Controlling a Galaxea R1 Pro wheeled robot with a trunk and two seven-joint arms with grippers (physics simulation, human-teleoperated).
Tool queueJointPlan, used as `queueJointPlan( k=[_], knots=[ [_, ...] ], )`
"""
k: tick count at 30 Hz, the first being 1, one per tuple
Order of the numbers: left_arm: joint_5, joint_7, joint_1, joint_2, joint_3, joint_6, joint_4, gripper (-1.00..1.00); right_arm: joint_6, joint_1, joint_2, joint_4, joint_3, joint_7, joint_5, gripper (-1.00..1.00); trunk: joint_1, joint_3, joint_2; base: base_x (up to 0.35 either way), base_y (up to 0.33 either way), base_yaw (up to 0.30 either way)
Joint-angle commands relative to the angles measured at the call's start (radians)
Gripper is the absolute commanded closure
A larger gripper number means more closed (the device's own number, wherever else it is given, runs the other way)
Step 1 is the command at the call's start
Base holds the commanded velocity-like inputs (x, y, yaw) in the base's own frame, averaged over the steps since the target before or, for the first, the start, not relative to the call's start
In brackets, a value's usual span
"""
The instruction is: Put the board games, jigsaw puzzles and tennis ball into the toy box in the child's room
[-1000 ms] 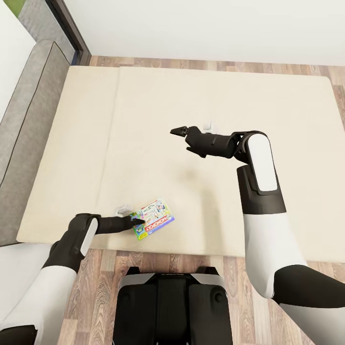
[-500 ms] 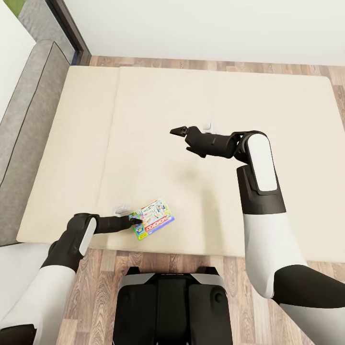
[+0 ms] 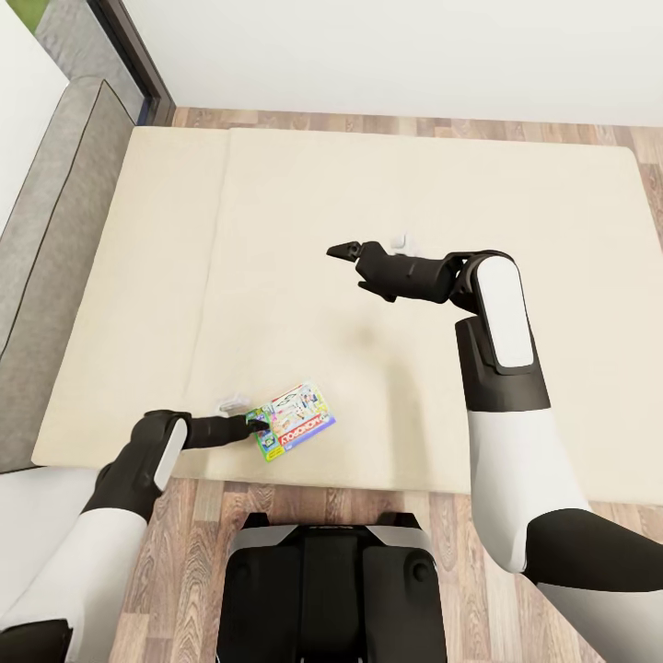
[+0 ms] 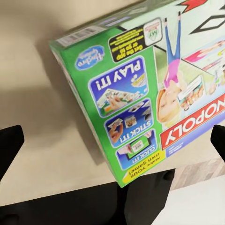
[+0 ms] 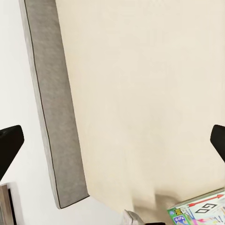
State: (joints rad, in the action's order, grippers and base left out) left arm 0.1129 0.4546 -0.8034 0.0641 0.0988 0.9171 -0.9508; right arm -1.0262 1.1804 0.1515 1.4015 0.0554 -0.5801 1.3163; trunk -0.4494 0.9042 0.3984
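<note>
1. A white-green board game (image 3: 296, 419) with a red logo is seen lying flat on the bed (image 3: 387, 166), close to the mattress edge nearest the robot's base; in the left wrist view the box (image 4: 154, 89) is shown printed face up.
2. The left gripper (image 3: 259, 424) is held above the box's green end, not touching it. In the left wrist view its two dark fingertips (image 4: 9, 145) are spread wide at the frame's sides, with the box between them (nothing is pinched).
3. The right gripper (image 3: 343, 250) is held above the middle of the bed, well apart from the board game. Its fingertips (image 5: 8, 140) are spread in the right wrist view, with mattress and the bed's grey side panel between them.
4. The board game's corner (image 5: 199, 208) is cut off at the edge of the right wrist view.
5. The bed's grey side panel (image 5: 56, 117) is shown beside the beige mattress; its far end is cut off.
6. A small pale object (image 3: 234, 401) lies just beside the left gripper; what it is cannot be told.
</note>
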Motion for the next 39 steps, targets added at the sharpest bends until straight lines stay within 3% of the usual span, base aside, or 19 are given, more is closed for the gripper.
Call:
queueJointPlan(
  k=[1,11,39],
  knots=[
    [0.01,-0.004,-0.001,0.0,0.001,0.003,0.006,-1.0,-0.002,0.001,0.0,0.001,0.0,-0.01,0.009,-1.0,-0.001,0.001,0.002,0.0,0.0,0.0],
    [0.011,-0.008,-0.024,-0.003,0.001,-0.074,0.1,-1.0,-0.002,0.001,0.0,0.002,-0.001,-0.01,0.01,-1.0,-0.001,0.001,0.002,0.0,0.0,0.0],
    [0.016,-0.008,-0.03,-0.016,-0.001,-0.112,0.112,-1.0,-0.002,0.0,0.0,-0.001,0.0,-0.01,0.009,-1.0,-0.001,0.001,0.002,0.0,0.0,0.0]
  ],
)
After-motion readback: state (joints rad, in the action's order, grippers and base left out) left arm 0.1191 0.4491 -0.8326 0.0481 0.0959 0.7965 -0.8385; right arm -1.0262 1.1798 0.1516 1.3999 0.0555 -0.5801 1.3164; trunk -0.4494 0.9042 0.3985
